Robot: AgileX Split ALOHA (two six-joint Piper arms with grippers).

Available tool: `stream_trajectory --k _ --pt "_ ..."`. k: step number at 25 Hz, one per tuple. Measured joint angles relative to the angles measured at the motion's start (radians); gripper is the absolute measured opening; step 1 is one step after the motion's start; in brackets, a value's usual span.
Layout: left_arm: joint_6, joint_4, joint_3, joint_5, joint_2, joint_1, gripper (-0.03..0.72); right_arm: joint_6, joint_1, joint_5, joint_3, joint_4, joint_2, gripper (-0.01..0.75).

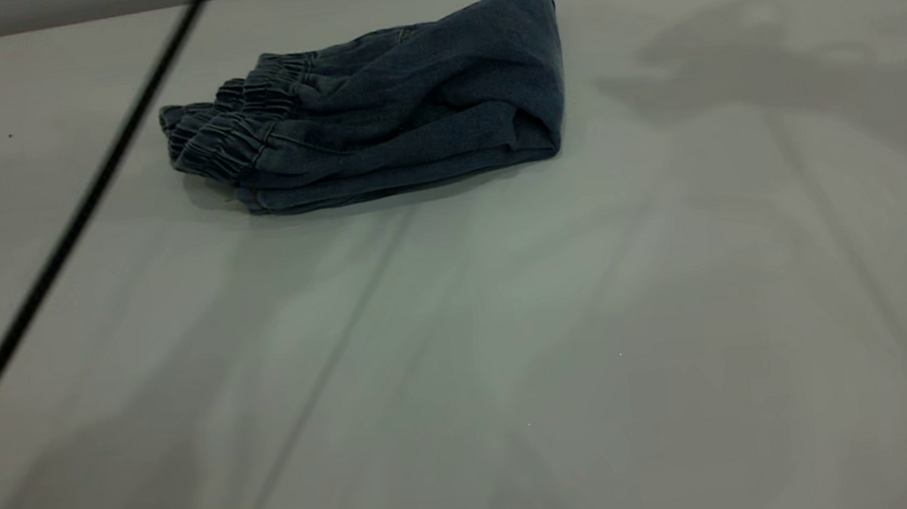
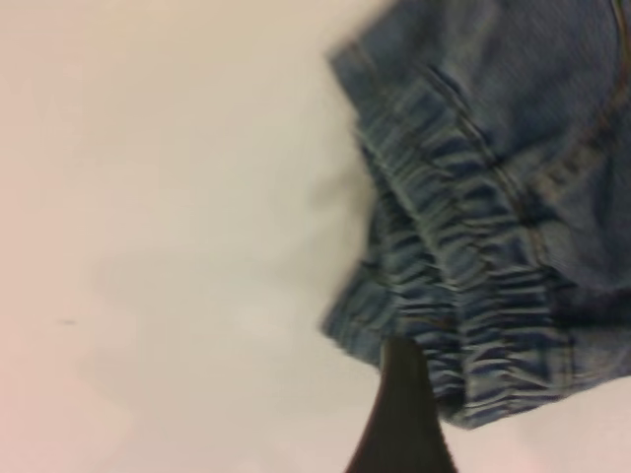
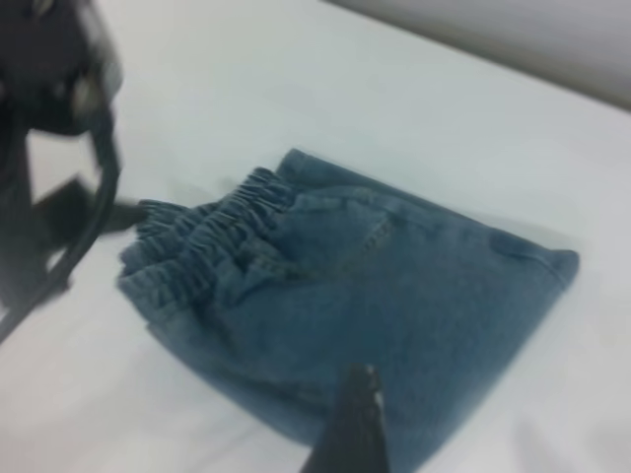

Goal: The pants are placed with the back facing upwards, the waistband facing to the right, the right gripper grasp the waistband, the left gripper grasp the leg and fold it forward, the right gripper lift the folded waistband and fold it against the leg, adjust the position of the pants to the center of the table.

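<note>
The pants (image 1: 403, 99) lie folded into a compact denim bundle on the table (image 1: 514, 349), toward its far side. The ruched waistband (image 1: 237, 121) is at the bundle's left end and the fold at its right end. The printed leg is hidden inside the folds. Neither gripper shows in the exterior view. My left gripper (image 2: 493, 443) hovers over the waistband (image 2: 463, 296) with one dark fingertip (image 2: 399, 394) showing and nothing held. My right gripper (image 3: 444, 434) hangs above the pants (image 3: 394, 296), open and apart from the cloth, one fingertip (image 3: 355, 414) in view.
A thin black cable (image 1: 79, 218) runs diagonally across the table's left part. In the right wrist view the left arm (image 3: 49, 118) shows dark and blurred beside the waistband end. Arm shadows fall on the table at the right (image 1: 737, 64).
</note>
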Motion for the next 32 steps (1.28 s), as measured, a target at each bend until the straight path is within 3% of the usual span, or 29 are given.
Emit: stream_trajectory --k 9,15,21,25,32 --pt "-0.008 -0.083 0.001 0.001 -0.235 -0.001 0.517 0.203 0.000 0.254 0.000 -0.158 -0.304 0.586" --pt "-0.003 -0.191 0.001 0.001 -0.469 -0.001 0.517 0.324 0.000 0.285 0.022 -0.237 -0.487 0.586" --pt "0.025 -0.229 0.014 0.001 -0.724 -0.002 0.517 0.382 0.000 0.290 0.141 -0.266 -0.694 0.586" --pt "0.072 -0.229 0.163 0.001 -0.951 -0.002 0.517 0.390 0.000 0.293 0.269 -0.266 -0.841 0.586" --pt "0.083 -0.229 0.626 0.001 -1.418 -0.002 0.517 0.390 0.000 0.297 0.524 -0.267 -1.078 0.586"
